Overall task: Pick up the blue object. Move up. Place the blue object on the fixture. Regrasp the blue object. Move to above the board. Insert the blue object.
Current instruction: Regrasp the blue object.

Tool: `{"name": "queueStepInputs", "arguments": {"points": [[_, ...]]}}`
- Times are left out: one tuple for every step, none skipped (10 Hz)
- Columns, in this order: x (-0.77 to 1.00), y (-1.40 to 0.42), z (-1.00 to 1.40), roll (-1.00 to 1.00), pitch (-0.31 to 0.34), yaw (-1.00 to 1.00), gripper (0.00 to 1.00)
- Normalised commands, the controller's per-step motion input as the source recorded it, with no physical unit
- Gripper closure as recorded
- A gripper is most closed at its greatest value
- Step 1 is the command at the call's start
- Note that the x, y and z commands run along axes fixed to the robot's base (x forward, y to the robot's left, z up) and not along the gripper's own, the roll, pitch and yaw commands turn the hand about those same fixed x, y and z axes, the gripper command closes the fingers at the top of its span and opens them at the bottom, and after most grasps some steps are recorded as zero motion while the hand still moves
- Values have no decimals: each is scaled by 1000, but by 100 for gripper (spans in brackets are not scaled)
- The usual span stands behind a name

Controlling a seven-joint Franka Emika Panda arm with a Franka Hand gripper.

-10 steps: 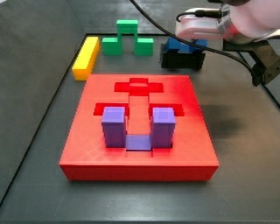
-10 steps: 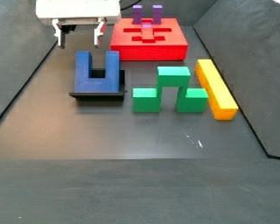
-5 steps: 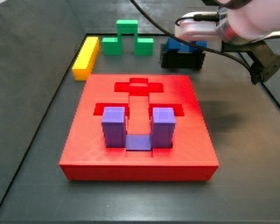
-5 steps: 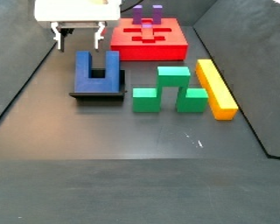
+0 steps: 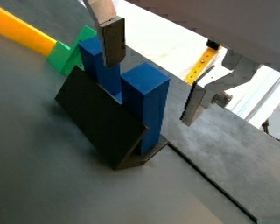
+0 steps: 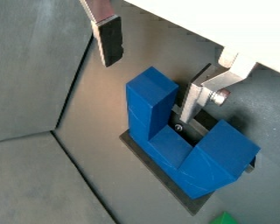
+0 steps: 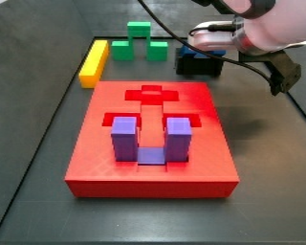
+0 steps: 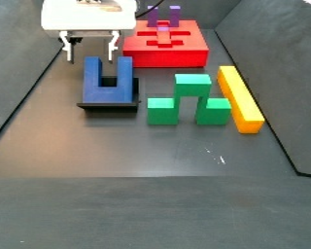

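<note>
The blue object (image 8: 108, 80) is a deep-blue U-shaped block resting on the dark fixture (image 8: 108, 105), its two prongs pointing toward the board (image 8: 165, 46). My gripper (image 8: 90, 45) hangs open just above the prong ends. In both wrist views one prong (image 6: 150, 94) lies between the fingers: one finger (image 6: 108, 40) stands off to its outer side and the other finger (image 6: 194, 98) is over the gap between the prongs. Neither pad touches the blue object (image 5: 143, 89). In a side view the gripper (image 7: 209, 40) hides part of the blue object (image 7: 202, 55).
A purple U-shaped piece (image 7: 150, 140) stands in the red board (image 7: 149, 177). Green blocks (image 8: 190, 98) and a yellow bar (image 8: 239, 97) lie beside the fixture. Raised dark walls edge the floor.
The gripper has come down a little toward the blue object, still open. The blue object and the fixture have not moved.
</note>
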Motion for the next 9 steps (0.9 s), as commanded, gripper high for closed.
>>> {"name": "queueStepInputs", "arguments": {"points": [[260,49,-160,89,0,231,0],[280,57,-197,97,0,231,0],[300,66,-186,77,0,229,0],[337,131,-97,31,46,203,0],[340,183,0,0,103,157,0],[314,194,0,0,211,66,0],[303,114,0,-17,260,0,0],[149,0,-89,0,160,0,0],[3,0,-9,0,109,0,0]]}}
